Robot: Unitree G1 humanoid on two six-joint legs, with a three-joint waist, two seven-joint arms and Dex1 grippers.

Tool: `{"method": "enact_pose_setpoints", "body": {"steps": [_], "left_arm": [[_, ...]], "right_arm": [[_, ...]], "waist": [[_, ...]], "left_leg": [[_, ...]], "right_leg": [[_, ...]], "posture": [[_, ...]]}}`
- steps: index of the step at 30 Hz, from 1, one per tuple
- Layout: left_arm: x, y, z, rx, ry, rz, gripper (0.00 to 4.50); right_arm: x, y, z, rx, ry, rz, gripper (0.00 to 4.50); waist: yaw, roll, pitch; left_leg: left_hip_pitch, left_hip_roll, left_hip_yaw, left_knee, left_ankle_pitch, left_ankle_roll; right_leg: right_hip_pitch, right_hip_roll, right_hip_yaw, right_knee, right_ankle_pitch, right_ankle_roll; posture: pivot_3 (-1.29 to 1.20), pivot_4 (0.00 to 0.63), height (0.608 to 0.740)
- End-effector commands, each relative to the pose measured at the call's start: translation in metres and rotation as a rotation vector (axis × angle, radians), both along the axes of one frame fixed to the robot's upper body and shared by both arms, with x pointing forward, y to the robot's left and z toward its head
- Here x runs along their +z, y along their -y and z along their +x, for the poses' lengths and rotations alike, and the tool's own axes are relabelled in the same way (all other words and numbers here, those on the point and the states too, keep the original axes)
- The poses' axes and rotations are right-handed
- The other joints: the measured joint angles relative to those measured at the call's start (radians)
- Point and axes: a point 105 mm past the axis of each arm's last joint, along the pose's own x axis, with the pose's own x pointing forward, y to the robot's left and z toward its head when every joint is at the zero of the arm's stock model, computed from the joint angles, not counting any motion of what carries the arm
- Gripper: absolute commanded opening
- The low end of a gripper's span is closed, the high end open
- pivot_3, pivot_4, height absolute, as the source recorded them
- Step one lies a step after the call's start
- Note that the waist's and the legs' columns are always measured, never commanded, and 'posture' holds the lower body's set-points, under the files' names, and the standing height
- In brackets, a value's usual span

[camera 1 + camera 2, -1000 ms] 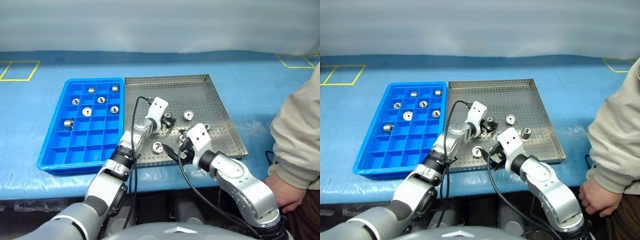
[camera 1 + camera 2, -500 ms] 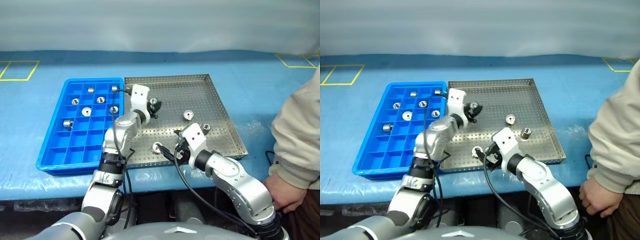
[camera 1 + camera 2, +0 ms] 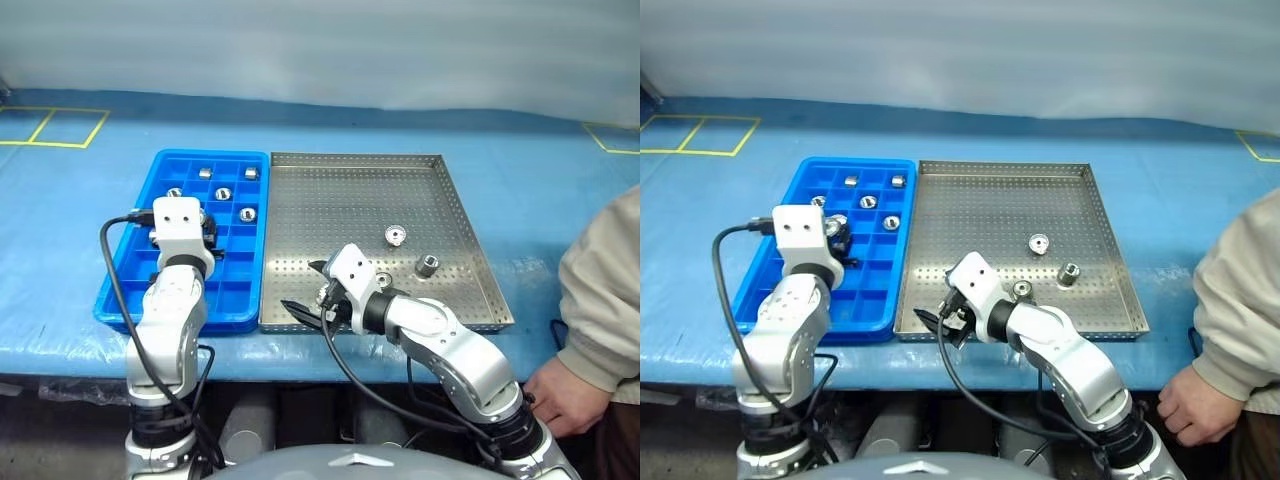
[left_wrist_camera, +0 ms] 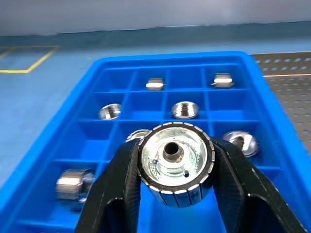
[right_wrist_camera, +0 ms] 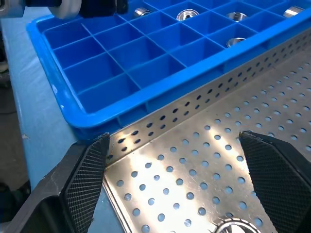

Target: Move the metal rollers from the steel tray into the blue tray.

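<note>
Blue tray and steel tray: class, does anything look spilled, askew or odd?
Nothing stands out. The blue tray and steel tray sit side by side, rollers lie inside them, and the left gripper holds one roller.

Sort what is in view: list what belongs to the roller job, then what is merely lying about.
Belongs to the job:
- metal rollers
- steel tray
- blue tray
- left gripper, shut on a roller
- right gripper, open

Just there:
- blue table cover
- person's hand
- yellow table markings
</note>
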Motion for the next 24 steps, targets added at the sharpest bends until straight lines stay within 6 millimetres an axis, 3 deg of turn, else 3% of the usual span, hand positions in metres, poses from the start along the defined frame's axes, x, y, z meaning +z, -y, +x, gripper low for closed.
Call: {"method": "enact_pose_setpoints", "body": {"steps": [1, 7, 13, 21, 24], "left_arm": [[0.005, -0.011, -0.014, 0.089, 0.011, 0.007, 1.78], [-0.012, -0.015, -0.025, 0.156, -0.069, -0.021, 1.78], [-0.021, -0.013, -0.020, 0.145, -0.097, -0.060, 1.78], [0.007, -0.006, 0.003, 0.046, 0.004, -0.008, 4.44], [0.020, 0.030, 0.019, -0.244, 0.048, -0.042, 4.48]], "right_arm": [[0.008, -0.008, -0.004, 0.057, 0.024, 0.028, 4.50], [0.007, -0.011, -0.005, 0.077, 0.017, 0.030, 4.50], [0.007, -0.012, -0.006, 0.077, 0.014, 0.037, 4.50], [0.009, 0.002, -0.003, -0.006, 0.026, 0.036, 4.50], [0.008, 0.014, -0.002, -0.066, 0.024, 0.026, 4.50]], "waist": [[0.008, 0.000, 0.000], [0.023, 0.000, 0.000], [0.026, 0.000, 0.000], [0.022, 0.000, 0.000], [0.019, 0.000, 0.000]], "left_leg": [[0.000, 0.000, 0.000, 0.000, 0.000, 0.000], [-0.001, 0.000, -0.002, 0.000, 0.000, 0.000], [-0.003, 0.001, -0.003, -0.001, 0.000, 0.000], [-0.004, 0.000, -0.005, -0.002, 0.000, 0.000], [-0.005, 0.000, -0.005, -0.002, 0.000, 0.000]], "right_leg": [[0.000, 0.000, 0.000, 0.000, 0.000, 0.000], [0.000, 0.000, -0.002, -0.001, 0.000, -0.001], [0.000, 0.000, -0.005, -0.004, 0.000, 0.000], [0.000, 0.000, -0.007, -0.007, 0.000, 0.000], [0.000, 0.000, -0.007, -0.008, 0.000, 0.000]], "posture": [[0.24, 0.150, 0.740], [0.26, 0.150, 0.740], [0.25, 0.150, 0.740], [0.17, 0.150, 0.740], [0.14, 0.150, 0.740]]}}
